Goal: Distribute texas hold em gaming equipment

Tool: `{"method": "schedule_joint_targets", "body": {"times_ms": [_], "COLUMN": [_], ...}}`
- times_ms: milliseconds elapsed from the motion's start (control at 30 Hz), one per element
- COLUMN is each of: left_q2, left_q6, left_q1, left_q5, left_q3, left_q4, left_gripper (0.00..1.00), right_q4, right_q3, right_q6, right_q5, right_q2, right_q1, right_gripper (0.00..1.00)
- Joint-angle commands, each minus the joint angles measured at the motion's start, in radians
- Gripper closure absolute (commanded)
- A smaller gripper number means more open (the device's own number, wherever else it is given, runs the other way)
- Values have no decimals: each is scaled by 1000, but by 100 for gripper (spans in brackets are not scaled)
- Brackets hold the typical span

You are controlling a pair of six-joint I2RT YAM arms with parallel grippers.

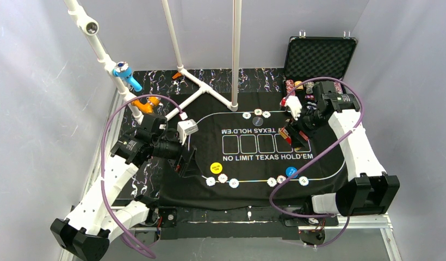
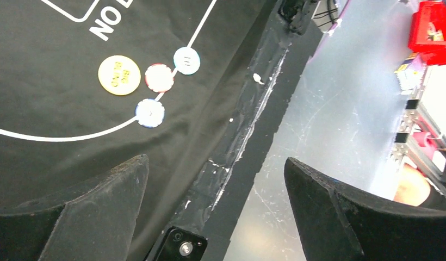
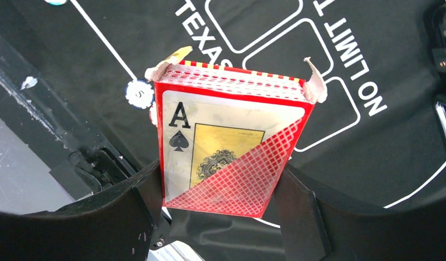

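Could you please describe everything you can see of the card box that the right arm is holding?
The card box is red cardboard with a pale front showing an ace of spades and a red lattice corner. Its far end is open, with two frayed flaps splayed outward, and the red-and-white edges of the cards show inside. The right gripper clamps its lower sides between black fingers, over the black felt mat. Nothing else visibly touches it.

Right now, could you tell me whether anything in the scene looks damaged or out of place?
Yes: the red playing-card box clamped in the right gripper has its top open, with ragged, bent flaps at both corners and the card edges exposed. Cards might slip out if it tips.
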Motion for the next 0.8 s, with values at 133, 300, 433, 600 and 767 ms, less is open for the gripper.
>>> {"method": "schedule_joint_targets", "body": {"times_ms": [133, 300, 433, 600, 767], "left_q2": [38, 49, 85, 98, 119], "left_q6": [-91, -102, -102, -95, -91], "left_q1": [-9, -35, -84, -88, -96], "left_q5": [147, 141, 122, 138, 151], "left_q3": [56, 70, 101, 100, 107], "left_q4": [3, 2, -20, -39, -38], "left_gripper": [9, 12, 12, 12, 11], "right_q4": [-59, -85, -98, -100, -87], "right_q3": [11, 20, -2, -22, -22], "right_q6": [-46, -56, -65, -74, -92], "right_q5": [-5, 22, 12, -10, -15], "right_q2": [-94, -132, -158, -167, -162], "right_q1": [53, 57, 62, 75, 89], "right_gripper": [90, 92, 92, 92, 92]}}
